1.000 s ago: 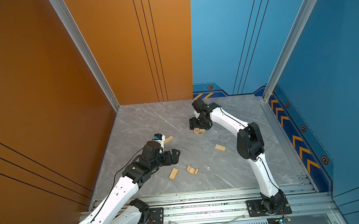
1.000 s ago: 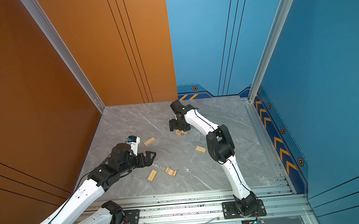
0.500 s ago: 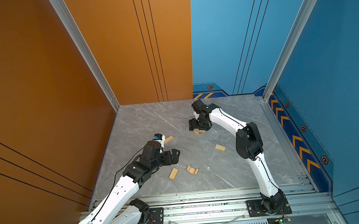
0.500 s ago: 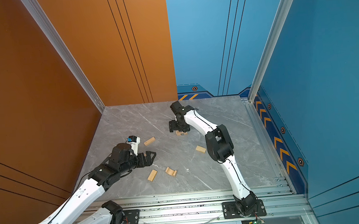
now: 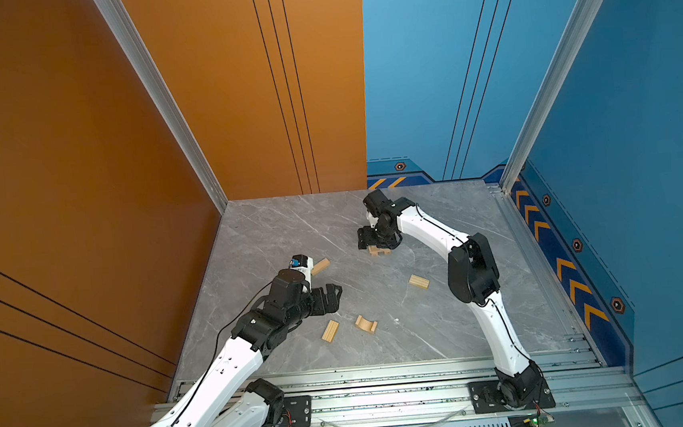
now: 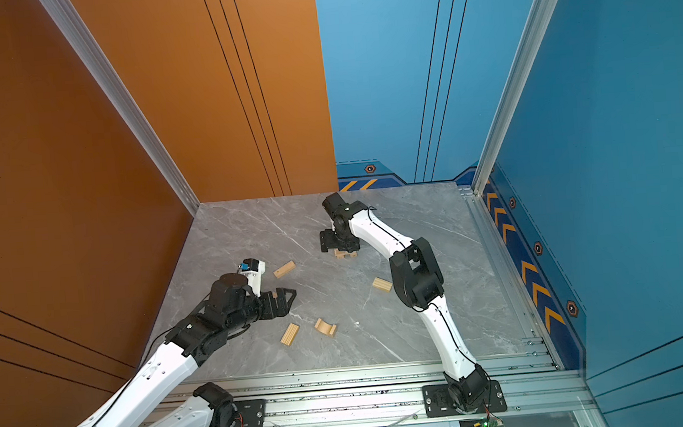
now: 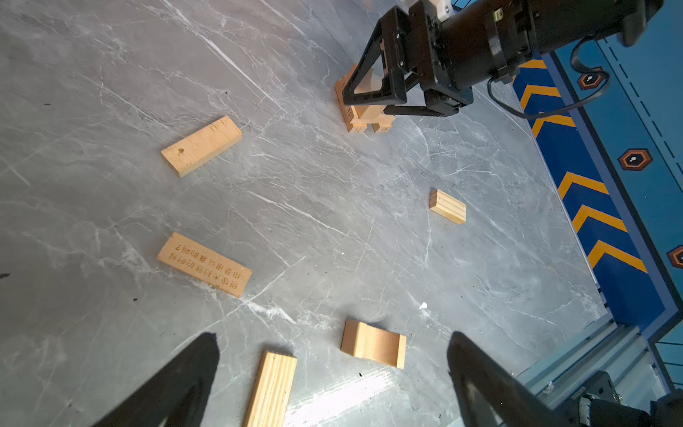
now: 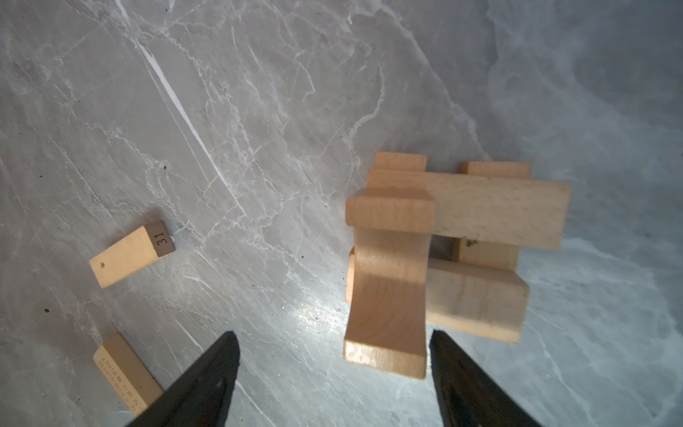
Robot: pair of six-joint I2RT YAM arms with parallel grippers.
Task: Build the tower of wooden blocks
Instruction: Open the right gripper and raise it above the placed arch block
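Right end effector stands open astride an arch laid on the tower, probably to square it. The arch lies hollow up, long axis along the fingers, crossing the bar beneath. The tower sits toward 12 o'clock of the surface middle. Left end effector, wide open, hovers over loose blocks toward 6 o'clock.

Two white-shelled arms with black joints and thin black cables.

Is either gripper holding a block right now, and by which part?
Nothing is held. The left gripper is open and empty. The right gripper stands open around the arch on the tower, a clear gap beside one finger.
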